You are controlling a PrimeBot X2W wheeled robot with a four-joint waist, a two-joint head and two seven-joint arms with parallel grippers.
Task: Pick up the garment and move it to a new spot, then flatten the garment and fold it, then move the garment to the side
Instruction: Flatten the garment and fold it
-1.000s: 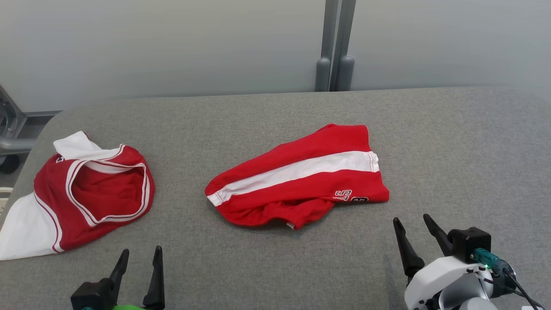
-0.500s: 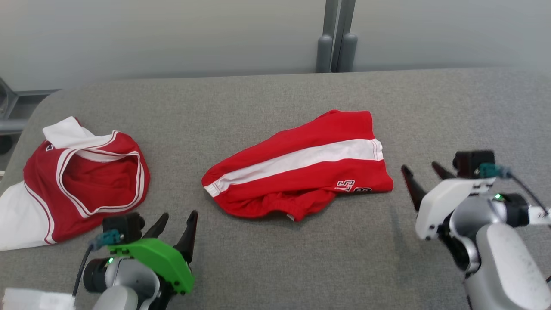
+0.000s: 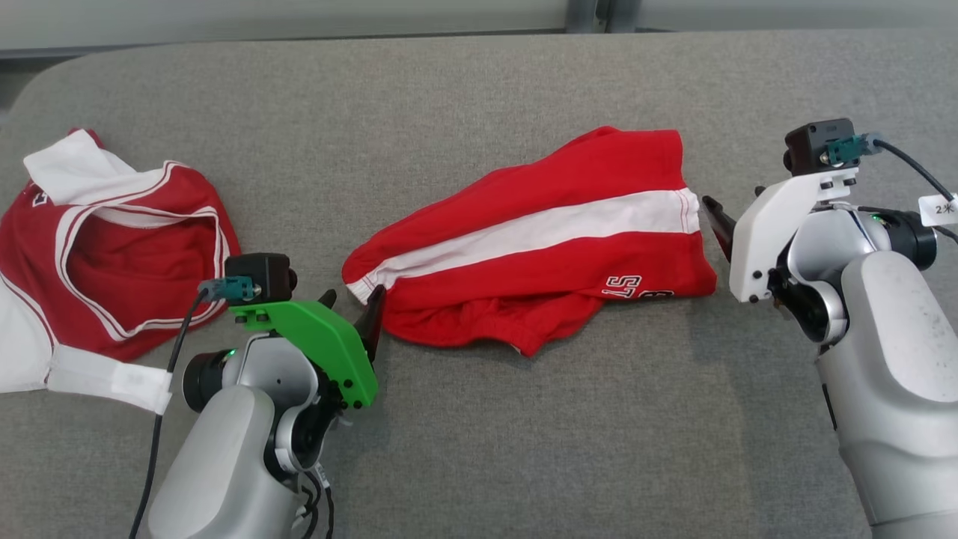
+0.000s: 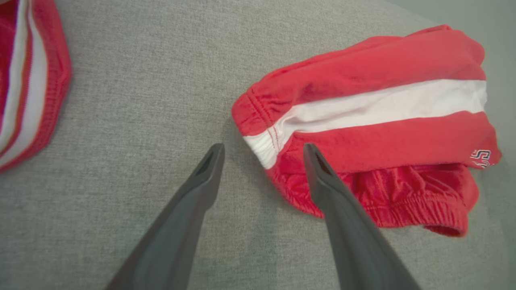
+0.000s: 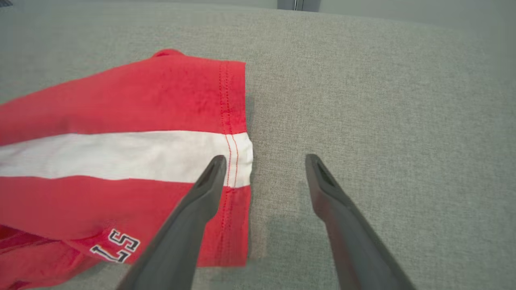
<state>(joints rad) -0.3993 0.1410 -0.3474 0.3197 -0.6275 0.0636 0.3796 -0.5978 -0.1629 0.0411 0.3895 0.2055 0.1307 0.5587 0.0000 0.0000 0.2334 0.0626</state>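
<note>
The garment, red shorts (image 3: 539, 239) with a white side stripe and "ST" lettering, lies crumpled in the middle of the grey fabric surface. My left gripper (image 3: 352, 296) is open at its left, waistband end. In the left wrist view my left gripper (image 4: 263, 148) straddles the white waistband corner of the shorts (image 4: 383, 121) from just above. My right gripper (image 3: 732, 198) is open at the hem end. In the right wrist view my right gripper (image 5: 265, 158) has one finger over the stitched hem of the shorts (image 5: 121, 153) and the other over bare fabric.
A red and white jersey (image 3: 142, 247) lies bunched at the left edge, its red trim also in the left wrist view (image 4: 24, 80). The grey padded surface (image 3: 479, 419) has open room in front of the shorts and to their right.
The head camera has tilted down. Both arms have reached forward from the near edge to the two ends of the shorts. Both grippers stay open; the shorts have not moved.
</note>
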